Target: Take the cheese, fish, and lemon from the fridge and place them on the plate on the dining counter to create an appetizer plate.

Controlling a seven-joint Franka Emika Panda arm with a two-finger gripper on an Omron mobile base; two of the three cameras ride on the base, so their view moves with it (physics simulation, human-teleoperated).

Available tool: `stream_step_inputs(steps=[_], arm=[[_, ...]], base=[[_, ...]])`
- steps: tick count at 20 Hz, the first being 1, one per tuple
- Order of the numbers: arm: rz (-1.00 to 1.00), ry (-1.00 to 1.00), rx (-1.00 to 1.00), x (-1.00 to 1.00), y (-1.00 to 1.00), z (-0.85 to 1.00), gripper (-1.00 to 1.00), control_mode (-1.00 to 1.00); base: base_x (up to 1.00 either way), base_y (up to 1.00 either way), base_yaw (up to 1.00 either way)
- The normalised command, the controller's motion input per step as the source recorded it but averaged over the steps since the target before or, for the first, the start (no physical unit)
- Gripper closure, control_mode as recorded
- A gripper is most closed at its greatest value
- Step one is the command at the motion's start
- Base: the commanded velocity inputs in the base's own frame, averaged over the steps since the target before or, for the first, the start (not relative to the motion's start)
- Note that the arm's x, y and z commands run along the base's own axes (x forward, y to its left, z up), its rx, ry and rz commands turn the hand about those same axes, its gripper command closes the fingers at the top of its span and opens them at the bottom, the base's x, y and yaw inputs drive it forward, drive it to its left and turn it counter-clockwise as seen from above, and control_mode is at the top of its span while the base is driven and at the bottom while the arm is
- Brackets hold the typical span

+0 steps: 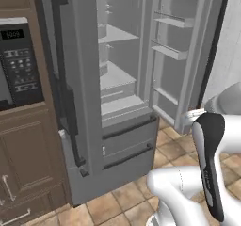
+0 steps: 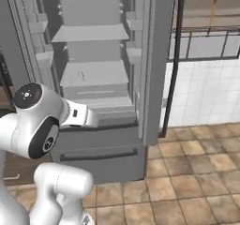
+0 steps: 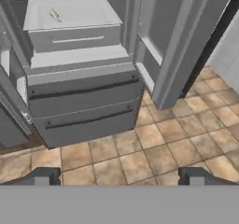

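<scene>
Front and centre stands one fridge [image 1: 89,140], grey, its upper right door [image 1: 188,55] swung wide open. One fish [image 3: 55,16] lies on the pale shelf [image 3: 84,13] just above the inner drawer [image 3: 74,37]; it is thin, silvery-tan, angled, toward the left part of that shelf. In the right base view the same fish [image 2: 81,75] is a small mark on the lower shelf. I can't make out any other food inside the fridge from these views.

Counts, relative to the fridge:
- inner shelves: two flat ones plus the drawer level under them; the upper shelf [image 2: 89,33] looks bare.
- door bins on the open right door: three seen in the left base view, no contents visible in them.
- lower freezer drawers [image 3: 84,111]: two, both closed, each with one dark bar handle.
- tall dark handles: one on the left door [image 1: 63,79], one along the edge of the right door.
- one black microwave [image 1: 19,65] in brown wood cabinets, just left of the fridge.
- tan tile floor [image 3: 186,125] in front of the fridge.
- white tiled wall to the right of the fridge, under a window with dark bars.

One gripper [image 3: 119,177]: the two dark fingertips [image 3: 44,175] sit far apart at the bottom of the hand view, spread wide, nothing between them. It hangs over the floor in front of the freezer drawers, well apart from the fish.
</scene>
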Motion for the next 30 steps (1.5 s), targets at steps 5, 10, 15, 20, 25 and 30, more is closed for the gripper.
stream_step_inputs(steps=[5, 10, 15, 20, 25, 30], arm=[[0.00, 0.00, 0.00, 0.00, 0.00, 0.00, -1.00, 1.00], [0.00, 0.00, 0.00, 0.00, 0.00, 0.00, -1.00, 1.00], [0.00, 0.00, 0.00, 0.00, 0.00, 0.00, -1.00, 1.00], [0.00, 0.00, 0.00, 0.00, 0.00, 0.00, -1.00, 1.00], [0.00, 0.00, 0.00, 0.00, 0.00, 0.00, -1.00, 1.00], [0.00, 0.00, 0.00, 0.00, 0.00, 0.00, -1.00, 1.00]], base=[[0.25, -0.02, 0.59], [0.22, -0.17, 0.55], [0.07, -0.38, 0.51], [0.00, -0.63, 0.44], [-0.02, -0.88, 0.28], [0.00, -0.68, 0.21]])
